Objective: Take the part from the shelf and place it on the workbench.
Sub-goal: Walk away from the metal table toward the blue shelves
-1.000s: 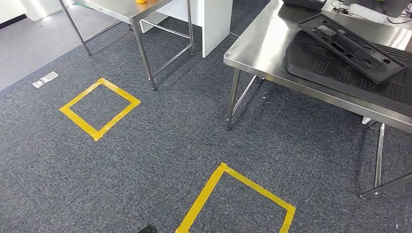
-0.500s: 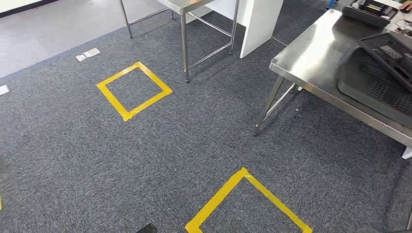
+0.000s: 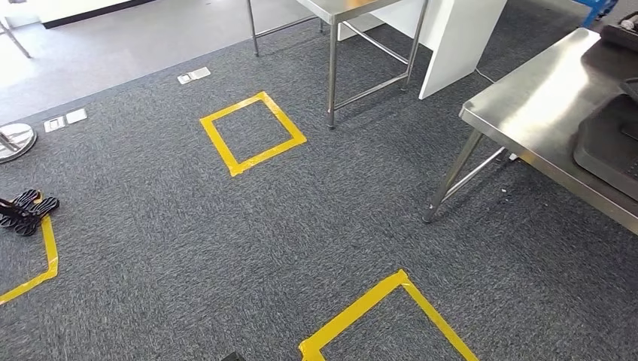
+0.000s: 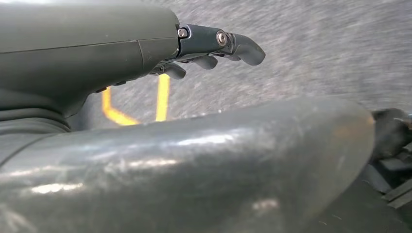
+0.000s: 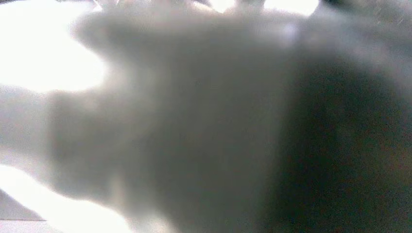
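Observation:
The steel workbench [image 3: 527, 113] stands at the right of the head view, and a black plastic part [image 3: 609, 143] lies on it at the picture's edge. In the left wrist view my left hand [image 4: 214, 46] hangs over the grey carpet. Its dark fingers are stretched out and its thick thumb [image 4: 194, 165] is close to the lens, with nothing held. The right wrist view is a blurred grey shape, likely my right hand [image 5: 184, 126]. How its fingers lie is unreadable.
Yellow tape squares [image 3: 252, 132] [image 3: 384, 316] mark the carpet. A second steel table's legs [image 3: 332, 68] and a white cabinet [image 3: 459, 34] stand at the back. Black robot feet [image 3: 26, 210] and a round metal base [image 3: 13, 141] lie at the left.
The camera has swung to the left, so the whole scene has slid right. The workbench now sits at the right edge, and the robot feet and metal base have come into view.

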